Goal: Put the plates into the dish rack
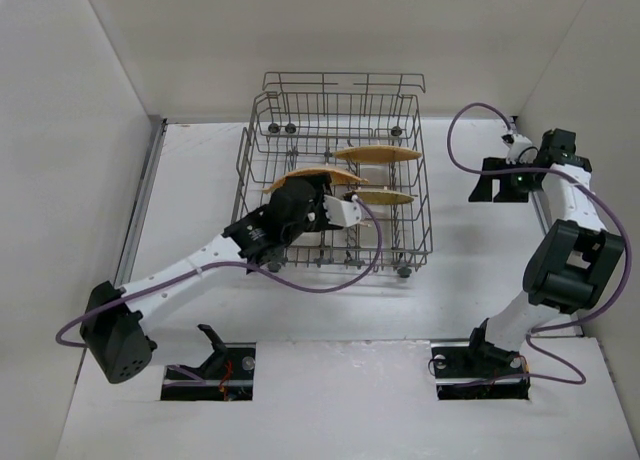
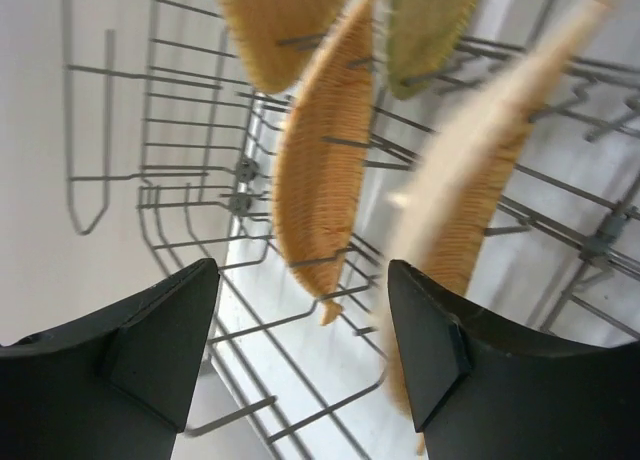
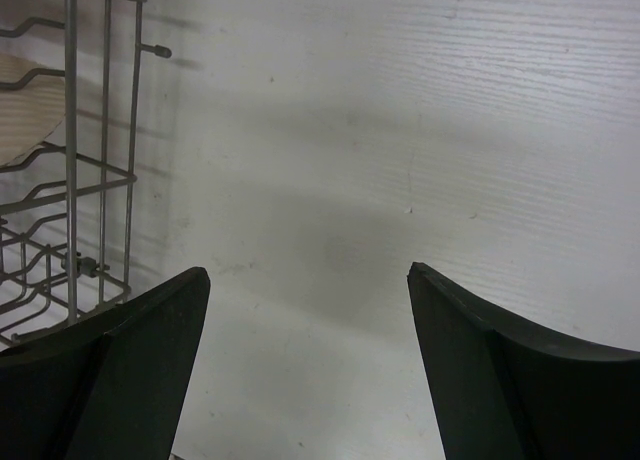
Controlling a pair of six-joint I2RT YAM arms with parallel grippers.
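Left gripper [image 2: 300, 280] wide among plates [image 2: 320, 170] | right gripper [image 3: 308, 280] wide, beside dish rack [image 3: 71, 160] wall

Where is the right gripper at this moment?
In the top view, the right gripper hangs open over the far right of the table, beside the dish rack, holding nothing.

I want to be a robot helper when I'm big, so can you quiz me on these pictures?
1. Where is the left gripper? A: in the grey wire dish rack, by woven orange-tan plates. B: over bare table. C: behind the rack.
2. True or false: the right gripper grips a plate.
3. Fill in: both grippers' jaws are ___.
Key: 1 A; 2 false; 3 open.
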